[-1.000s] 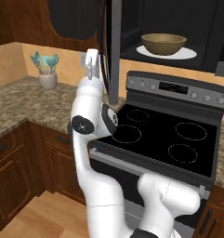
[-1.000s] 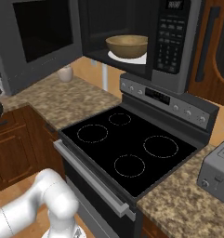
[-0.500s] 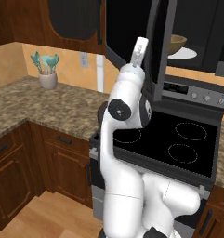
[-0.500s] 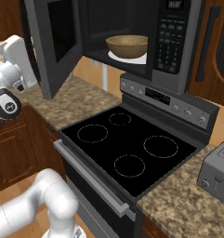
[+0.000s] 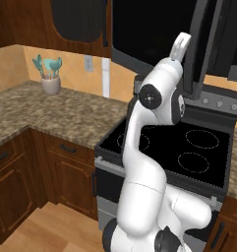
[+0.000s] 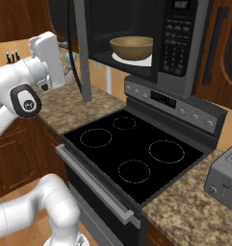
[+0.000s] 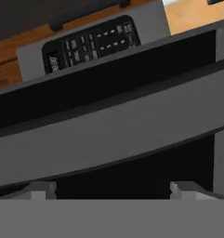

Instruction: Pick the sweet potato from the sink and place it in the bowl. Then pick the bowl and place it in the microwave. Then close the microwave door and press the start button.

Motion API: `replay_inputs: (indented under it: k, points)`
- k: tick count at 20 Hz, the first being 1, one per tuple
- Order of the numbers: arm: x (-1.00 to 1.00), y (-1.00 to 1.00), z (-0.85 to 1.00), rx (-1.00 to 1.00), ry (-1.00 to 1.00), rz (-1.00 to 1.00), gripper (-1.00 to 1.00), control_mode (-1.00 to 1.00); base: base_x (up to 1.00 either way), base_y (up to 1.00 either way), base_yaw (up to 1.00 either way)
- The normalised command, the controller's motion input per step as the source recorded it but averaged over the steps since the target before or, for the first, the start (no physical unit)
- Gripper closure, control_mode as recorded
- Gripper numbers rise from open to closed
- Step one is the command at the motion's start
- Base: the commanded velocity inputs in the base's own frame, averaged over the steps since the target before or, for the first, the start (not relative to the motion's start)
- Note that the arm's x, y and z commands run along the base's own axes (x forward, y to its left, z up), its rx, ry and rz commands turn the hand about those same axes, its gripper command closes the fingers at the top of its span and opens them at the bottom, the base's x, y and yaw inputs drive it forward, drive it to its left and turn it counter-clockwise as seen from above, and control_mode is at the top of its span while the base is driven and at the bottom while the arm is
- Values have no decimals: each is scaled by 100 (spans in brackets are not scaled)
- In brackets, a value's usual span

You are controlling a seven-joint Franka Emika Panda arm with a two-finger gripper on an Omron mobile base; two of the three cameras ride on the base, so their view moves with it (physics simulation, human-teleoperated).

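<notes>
Pincer (image 7: 113, 188) sits open against the door (image 6: 82, 48), holding nothing. Bowl (image 6: 131, 47) at 12 inside the microwave (image 6: 177, 43). Push off-center and it could slip off the edge.

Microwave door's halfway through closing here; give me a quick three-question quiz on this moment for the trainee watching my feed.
1. True or false: the wooden bowl sits on the white turntable plate inside the microwave.
2. Multiple choice: the microwave door is (A) fully shut, (B) partly open, (C) removed.
3. What appliance lies directly below the microwave?

Key:
1. True.
2. B; in the right base view the door stands edge-on and the cavity shows past it.
3. The black stove, with four ring burners.
</notes>
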Motion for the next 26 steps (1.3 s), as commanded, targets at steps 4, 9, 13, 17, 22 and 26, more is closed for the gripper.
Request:
replay_inputs:
  k: [4,9,13,17,22,26]
  points:
    - [42,-21,1,8,0,-5,-100,-100,0,0,0]
    - [63,-12,-4,4,0,0,-100,-100,0,0,0]
    - [86,-29,-13,5,0,0,-100,-100,0,0,0]
    - [79,-36,-11,5,0,0,-100,-100,0,0,0]
    - [62,-35,-6,5,-1,0,-100,-100,0,0,0]
    - [56,-35,0,6,0,0,-100,-100,0,0,0]
